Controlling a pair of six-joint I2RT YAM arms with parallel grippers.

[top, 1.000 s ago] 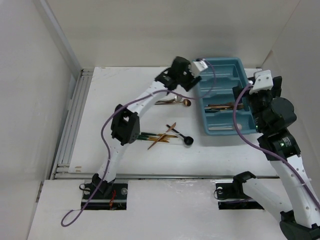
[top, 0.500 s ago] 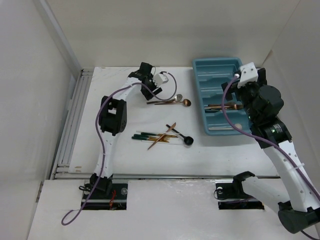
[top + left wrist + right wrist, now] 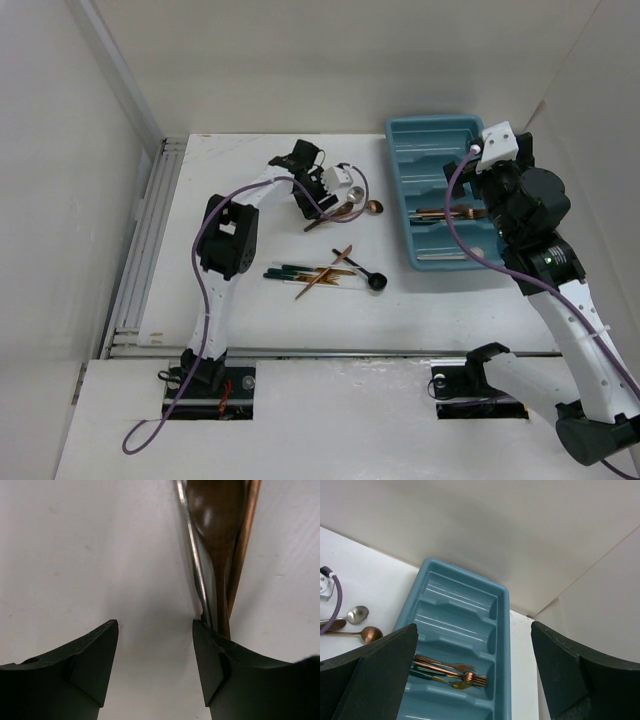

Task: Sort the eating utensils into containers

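Note:
My left gripper [image 3: 320,205] is low over the table at the handle end of a group of spoons. In its wrist view it [image 3: 155,647] is open with bare table between the fingers. Its right finger [image 3: 220,670] covers the handles of a copper spoon [image 3: 216,520] and a silver one [image 3: 192,555]. Their bowls [image 3: 365,202] point toward the teal tray [image 3: 437,135]. A pile of green-handled and copper utensils [image 3: 315,272] and a black round-headed spoon [image 3: 375,282] lie mid-table. My right gripper [image 3: 472,630] hangs wide open above the tray [image 3: 502,630], over copper and gold forks [image 3: 455,672].
White walls close the table in on the left, back and right. A grooved rail [image 3: 150,240] runs along the left edge. The left arm's purple cable [image 3: 215,250] loops over the table, and the right arm's cable [image 3: 470,230] hangs over the tray's near compartments.
The left gripper left the tray, swung to the left and came down on the spoon handles, which now lie more slanted. The right arm shifted slightly left over the tray.

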